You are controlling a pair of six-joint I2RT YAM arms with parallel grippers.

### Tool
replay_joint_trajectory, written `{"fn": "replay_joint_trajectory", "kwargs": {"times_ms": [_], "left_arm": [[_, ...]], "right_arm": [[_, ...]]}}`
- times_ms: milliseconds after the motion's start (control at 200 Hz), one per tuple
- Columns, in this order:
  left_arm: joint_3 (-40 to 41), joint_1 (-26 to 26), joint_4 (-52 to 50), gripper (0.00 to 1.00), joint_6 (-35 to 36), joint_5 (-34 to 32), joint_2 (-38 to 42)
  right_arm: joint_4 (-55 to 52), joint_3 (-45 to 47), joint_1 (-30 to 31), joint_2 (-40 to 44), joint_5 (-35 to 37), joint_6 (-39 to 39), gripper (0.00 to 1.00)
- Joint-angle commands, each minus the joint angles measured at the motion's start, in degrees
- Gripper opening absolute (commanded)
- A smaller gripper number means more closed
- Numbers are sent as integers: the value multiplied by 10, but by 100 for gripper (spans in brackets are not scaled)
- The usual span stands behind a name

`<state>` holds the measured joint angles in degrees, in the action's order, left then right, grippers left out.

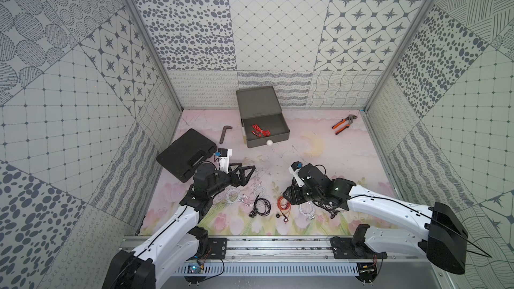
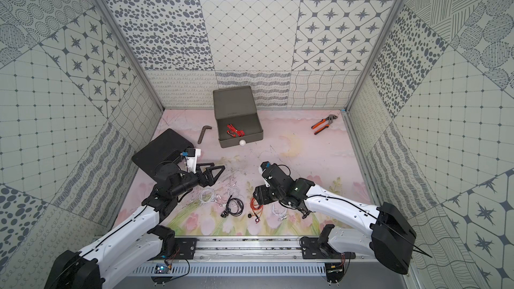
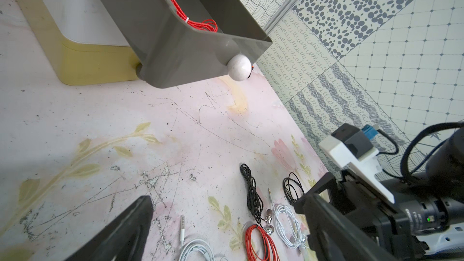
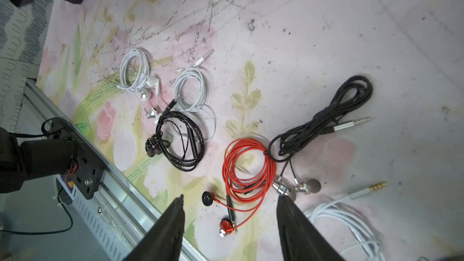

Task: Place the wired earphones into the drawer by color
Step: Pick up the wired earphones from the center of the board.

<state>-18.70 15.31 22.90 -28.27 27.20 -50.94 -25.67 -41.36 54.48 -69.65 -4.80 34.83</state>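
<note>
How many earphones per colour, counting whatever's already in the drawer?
red earphones: 2 (1 loose, 1 in the open grey drawer)
black earphones: 3
white earphones: 3
Total: 8

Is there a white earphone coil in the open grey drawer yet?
No, the open grey drawer holds only a red earphone coil.

Bright, even light, faint shadows; wide-angle edges bend; near right end effector point(image 4: 231, 197) blurs.
</note>
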Motion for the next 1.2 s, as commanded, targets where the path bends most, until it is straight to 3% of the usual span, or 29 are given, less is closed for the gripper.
{"fn": "replay_joint_trajectory", "kwargs": {"times_ms": [0, 555, 1196], "left_arm": [[-8, 2, 12, 99, 21, -5, 5], [-8, 2, 7, 99, 22, -9, 12], [-9, 3, 4, 99, 23, -13, 12]], "right_arm": [[9, -4, 17, -30, 9, 23, 58], [7, -36, 26, -122, 66, 26, 41], [6, -59, 26, -191, 83, 25, 38]]}}
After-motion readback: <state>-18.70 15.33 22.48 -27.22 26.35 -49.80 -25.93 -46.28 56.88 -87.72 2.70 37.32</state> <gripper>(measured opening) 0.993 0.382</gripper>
